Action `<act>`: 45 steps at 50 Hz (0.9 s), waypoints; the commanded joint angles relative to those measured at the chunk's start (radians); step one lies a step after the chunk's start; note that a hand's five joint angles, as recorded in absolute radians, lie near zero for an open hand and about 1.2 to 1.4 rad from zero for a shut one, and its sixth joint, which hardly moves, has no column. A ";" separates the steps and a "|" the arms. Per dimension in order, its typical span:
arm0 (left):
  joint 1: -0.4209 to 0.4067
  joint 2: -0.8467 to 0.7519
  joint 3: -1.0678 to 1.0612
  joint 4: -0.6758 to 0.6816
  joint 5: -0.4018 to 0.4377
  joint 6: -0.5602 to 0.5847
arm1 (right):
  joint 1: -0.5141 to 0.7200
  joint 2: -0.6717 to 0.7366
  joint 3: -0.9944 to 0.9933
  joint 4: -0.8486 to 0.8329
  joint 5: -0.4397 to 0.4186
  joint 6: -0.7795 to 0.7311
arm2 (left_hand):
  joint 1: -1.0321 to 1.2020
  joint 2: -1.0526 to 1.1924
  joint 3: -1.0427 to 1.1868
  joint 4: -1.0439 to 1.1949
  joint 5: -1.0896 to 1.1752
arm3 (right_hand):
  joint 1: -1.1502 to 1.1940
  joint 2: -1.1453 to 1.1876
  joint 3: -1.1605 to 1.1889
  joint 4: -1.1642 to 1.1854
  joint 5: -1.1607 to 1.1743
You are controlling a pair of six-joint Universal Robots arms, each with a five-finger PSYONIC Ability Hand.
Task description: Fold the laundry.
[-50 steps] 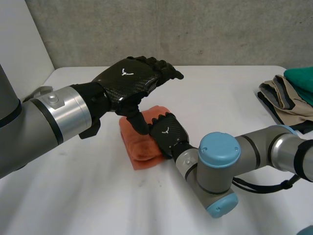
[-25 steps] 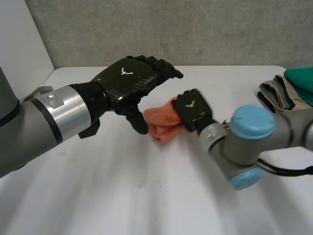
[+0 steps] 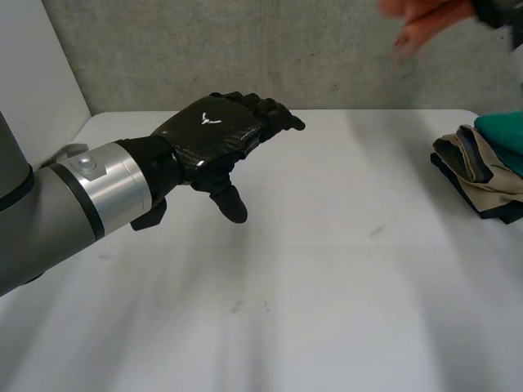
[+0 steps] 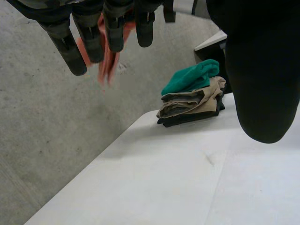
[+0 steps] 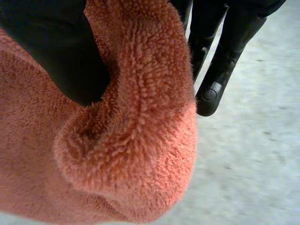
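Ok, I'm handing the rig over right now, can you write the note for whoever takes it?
Left hand: open, holding nothing, hovering over the white table.
Right hand: shut on the orange towel, thumb and fingers clamped round its bunched fold, held high above the table's far right side.
Pile of folded clothes: green on top, beige and dark beneath, at the table's right edge.
Done: the pile is folded.
Left: probably set the towel on or beside the pile.
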 commanded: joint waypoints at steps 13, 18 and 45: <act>0.000 -0.012 -0.003 0.001 0.001 0.000 | -0.418 0.203 0.049 -0.173 -0.277 0.160 | -0.011 -0.025 -0.029 -0.024 -0.043 | 0.506 0.242 0.240 0.208 0.309; -0.003 -0.018 -0.003 0.001 -0.001 0.000 | -0.481 0.247 0.153 -0.227 -0.334 0.169 | -0.008 -0.022 -0.027 -0.021 -0.040 | 0.506 0.242 0.240 0.208 0.309; -0.002 -0.015 -0.004 0.004 -0.010 0.000 | -0.454 0.126 0.032 -0.214 -0.194 0.240 | -0.008 -0.022 -0.027 -0.021 -0.040 | 0.506 0.242 0.240 0.208 0.309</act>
